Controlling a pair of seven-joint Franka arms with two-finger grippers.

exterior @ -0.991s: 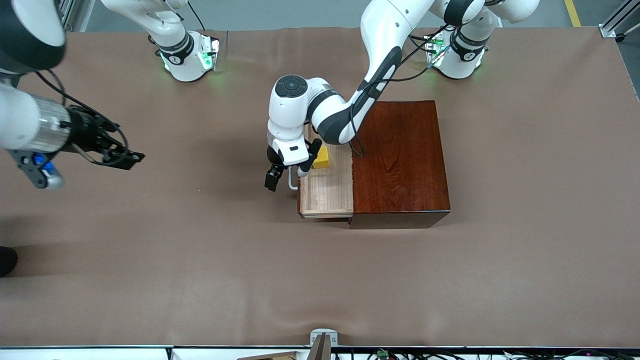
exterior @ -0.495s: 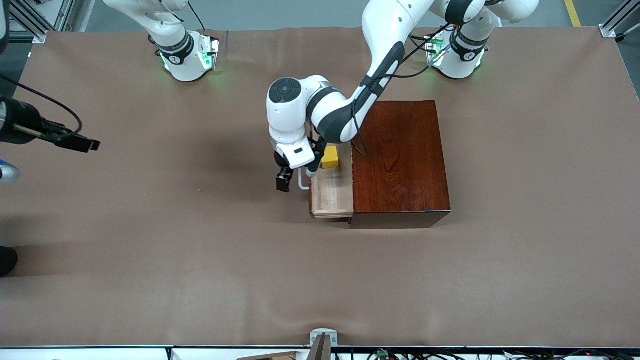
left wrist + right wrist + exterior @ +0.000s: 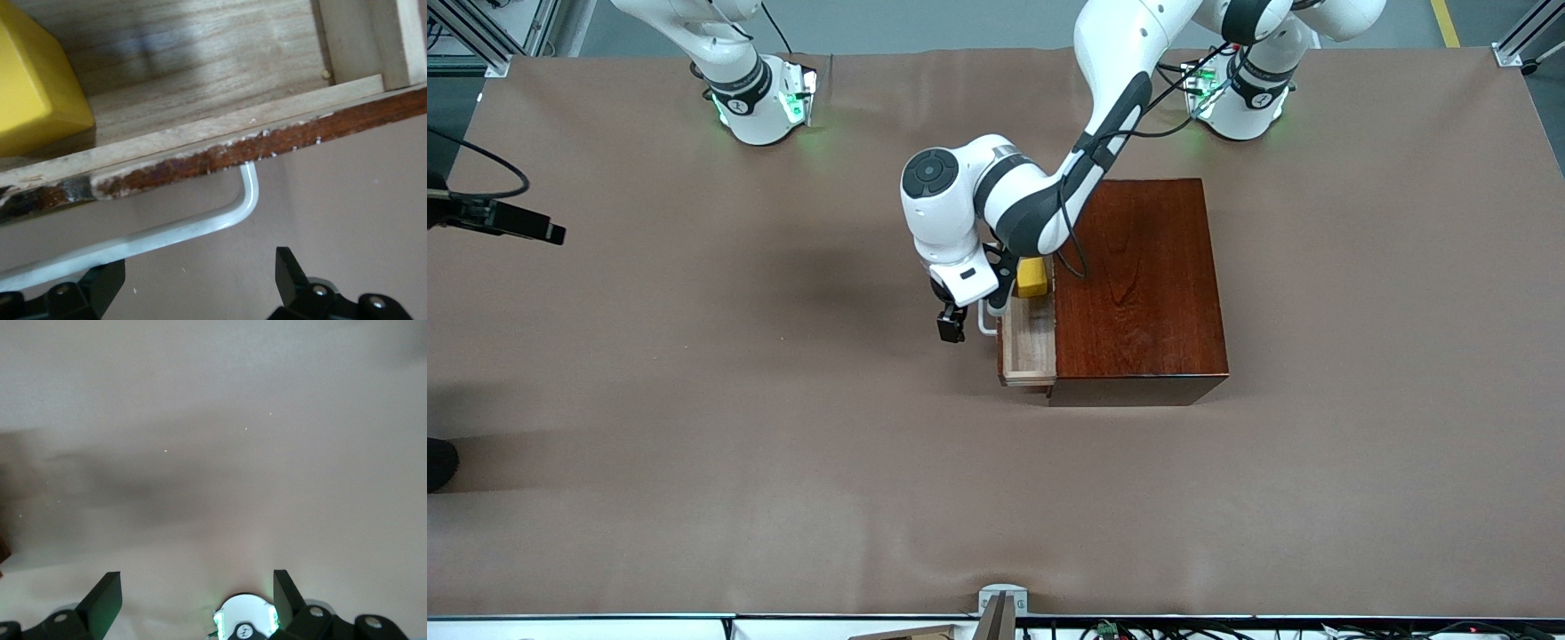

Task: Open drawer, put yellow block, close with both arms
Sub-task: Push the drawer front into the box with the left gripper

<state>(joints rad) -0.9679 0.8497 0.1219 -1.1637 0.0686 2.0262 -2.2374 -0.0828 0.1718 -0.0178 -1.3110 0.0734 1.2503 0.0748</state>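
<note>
The dark reddish-brown box point(image 3: 1138, 276) stands in the middle of the table. Its pale-wood drawer point(image 3: 1030, 351) sticks out a short way toward the right arm's end. The yellow block point(image 3: 1032, 277) lies in the drawer, close to the box's opening, and also shows in the left wrist view point(image 3: 33, 87). My left gripper point(image 3: 976, 309) is open at the white handle point(image 3: 987, 322). In the left wrist view the handle point(image 3: 167, 233) lies just off the left gripper point(image 3: 197, 280). My right gripper point(image 3: 538, 233) is open and empty, up over the right arm's end of the table.
The brown table cover point(image 3: 783, 444) spreads all round the box. The green-lit bases point(image 3: 765, 98) stand along the table's robot edge. The right wrist view shows the right gripper point(image 3: 195, 593) over bare cover and the right arm's base point(image 3: 243, 621).
The drawer has slid well into the box with the left gripper moving along at its handle. The right gripper has drawn back toward the right arm's end.
</note>
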